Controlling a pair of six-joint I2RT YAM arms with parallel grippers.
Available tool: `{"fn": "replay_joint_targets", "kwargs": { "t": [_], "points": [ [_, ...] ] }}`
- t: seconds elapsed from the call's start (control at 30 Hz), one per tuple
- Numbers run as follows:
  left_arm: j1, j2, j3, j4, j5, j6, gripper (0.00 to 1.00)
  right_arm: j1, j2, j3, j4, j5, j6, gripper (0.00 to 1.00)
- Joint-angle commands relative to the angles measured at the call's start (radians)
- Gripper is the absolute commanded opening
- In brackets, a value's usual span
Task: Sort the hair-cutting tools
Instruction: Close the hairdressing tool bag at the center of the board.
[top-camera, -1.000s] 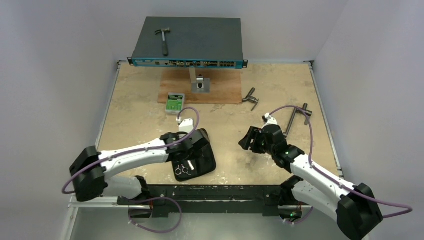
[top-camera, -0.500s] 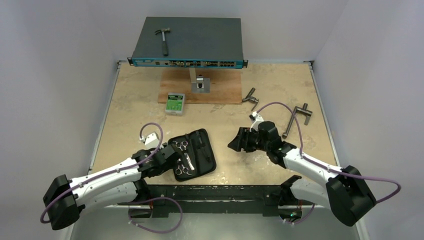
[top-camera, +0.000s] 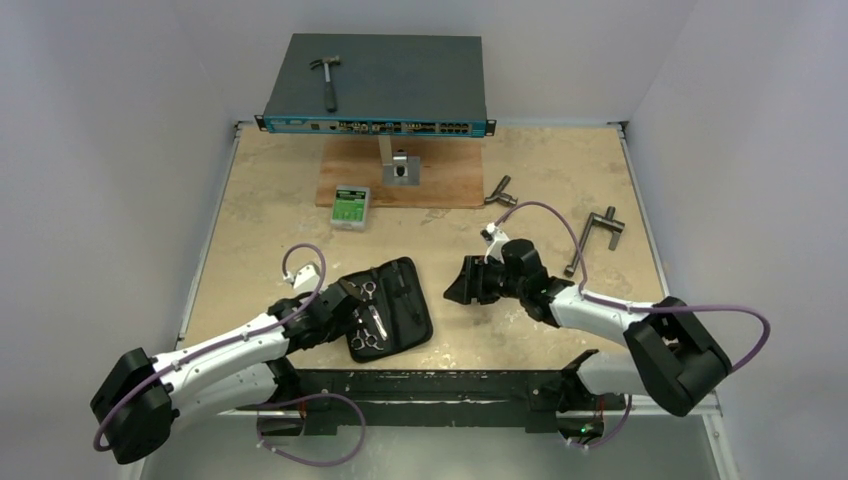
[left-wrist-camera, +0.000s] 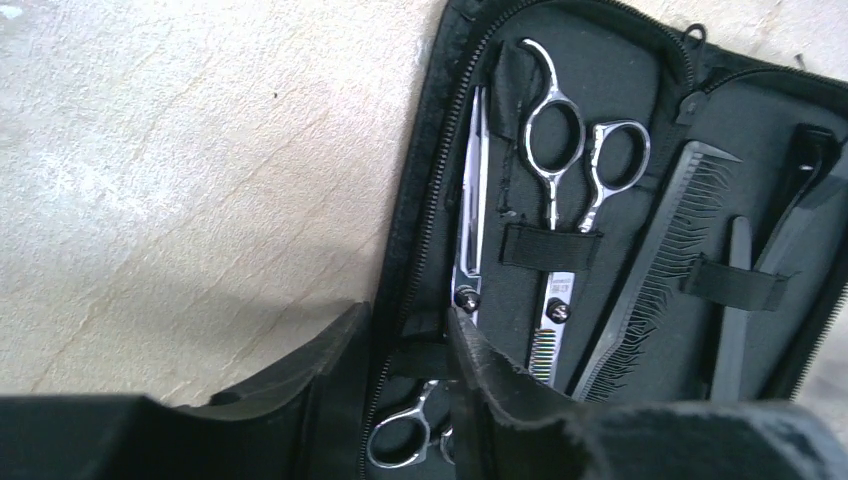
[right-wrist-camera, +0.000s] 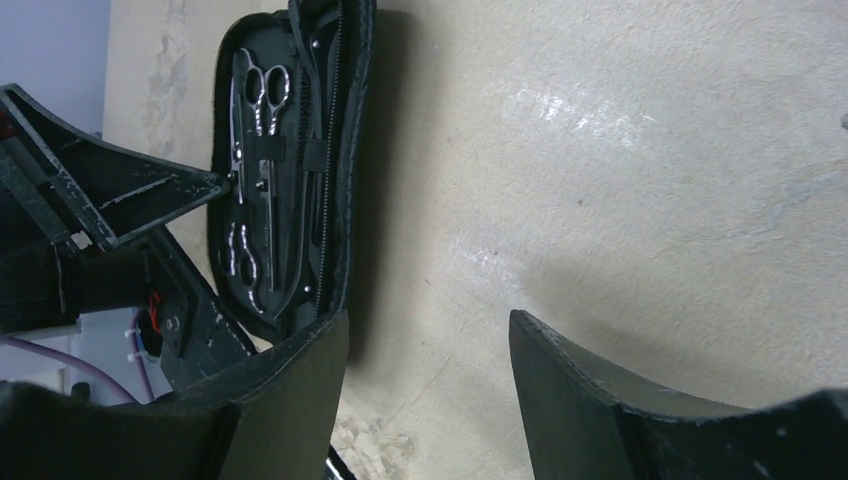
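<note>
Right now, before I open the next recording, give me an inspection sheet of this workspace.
Surface: mottled beige table.
Job's things: open black case holding strapped scissors, second scissors, comb.
Clutter: hammer on network switch; T-handle tool; second T-handle tool; green box; wooden board.
Hands: left hand straddles the case's zipper edge, and I cannot tell if it grips; right hand open, empty, beside the case.
Cables: purple cables loop over both arms; no snag seen.
Surroundings: plain walls; nothing else seen.
</note>
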Motion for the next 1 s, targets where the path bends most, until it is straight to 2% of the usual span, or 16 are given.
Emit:
{"fn": "replay_joint_targets", "kwargs": {
  "t": [0.0, 0.27, 0.5, 0.97],
  "points": [
    [0.009, 0.022, -0.009, 0.078, 0.023, 0.041, 0.29, 0.022, 0.02, 0.036, 0.086, -0.046, -0.009, 0.6],
    [0.009, 0.027, 0.009, 0.139, 0.03, 0.153, 0.14, 0.108, 0.092, 0.055, 0.135, -0.038, -0.002, 0.6],
    [0.009, 0.024, 0.068, 0.181, 0.056, 0.282, 0.0, 0.124, 0.137, 0.027, 0.174, -0.022, 0.024, 0.57],
    [0.007, 0.063, 0.184, 0.298, 0.176, 0.444, 0.0, 0.122, 0.121, -0.027, 0.193, 0.014, 0.036, 0.53]
  ]
}}
